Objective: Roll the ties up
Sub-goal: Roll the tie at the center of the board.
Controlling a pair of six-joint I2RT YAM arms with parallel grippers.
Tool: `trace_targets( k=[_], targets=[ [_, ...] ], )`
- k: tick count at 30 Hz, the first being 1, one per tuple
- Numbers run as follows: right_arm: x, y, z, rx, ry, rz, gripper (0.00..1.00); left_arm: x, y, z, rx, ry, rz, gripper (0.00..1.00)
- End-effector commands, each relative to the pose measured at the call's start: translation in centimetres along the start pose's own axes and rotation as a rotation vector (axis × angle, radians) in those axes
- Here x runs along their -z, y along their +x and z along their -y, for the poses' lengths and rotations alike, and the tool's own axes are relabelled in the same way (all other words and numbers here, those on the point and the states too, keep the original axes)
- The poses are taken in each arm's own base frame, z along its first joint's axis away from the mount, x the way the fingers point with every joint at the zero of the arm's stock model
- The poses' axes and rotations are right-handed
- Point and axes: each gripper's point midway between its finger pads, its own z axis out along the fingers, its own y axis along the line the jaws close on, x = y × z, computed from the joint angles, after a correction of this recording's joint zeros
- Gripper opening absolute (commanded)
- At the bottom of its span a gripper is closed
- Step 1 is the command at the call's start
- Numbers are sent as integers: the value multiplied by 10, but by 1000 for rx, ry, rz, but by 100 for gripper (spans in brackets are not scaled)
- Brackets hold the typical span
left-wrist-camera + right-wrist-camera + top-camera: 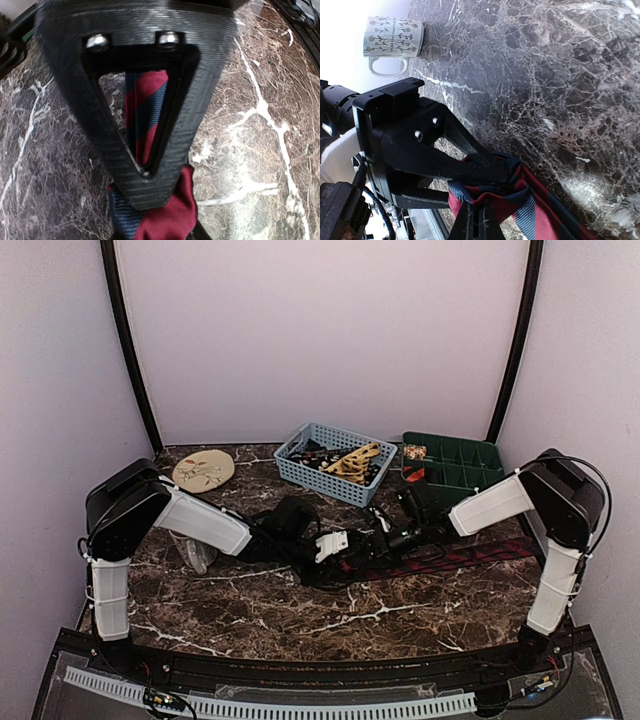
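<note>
Left gripper [345, 548] grips the striped tie [165, 220]; right gripper [477, 222] closed on it

Soft, even light fills the top view, with pale walls faintly lilac, only weak shadows under the arms on the dark marble table [400, 615], and slight grain. In the left wrist view the black finger [210, 75] near the lens is dim and a little soft, while the striped tie [150, 100] behind it shows saturated colour. The right wrist view blows out to white beyond the table edge behind the mug [395, 37], and a pale sheen lies on the marble at lower right
</note>
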Motion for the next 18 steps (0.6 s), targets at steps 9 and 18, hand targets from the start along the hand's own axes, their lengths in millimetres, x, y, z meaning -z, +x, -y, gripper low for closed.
trace_targets(
  k=[9, 18],
  targets=[
    [9, 23, 48, -21, 116, 1, 0, 24, 20, 18, 72, 3, 4, 60],
    [10, 29, 68, -34, 149, 19, 0, 4, -4, 27, 115, -3, 182, 86]
  ],
)
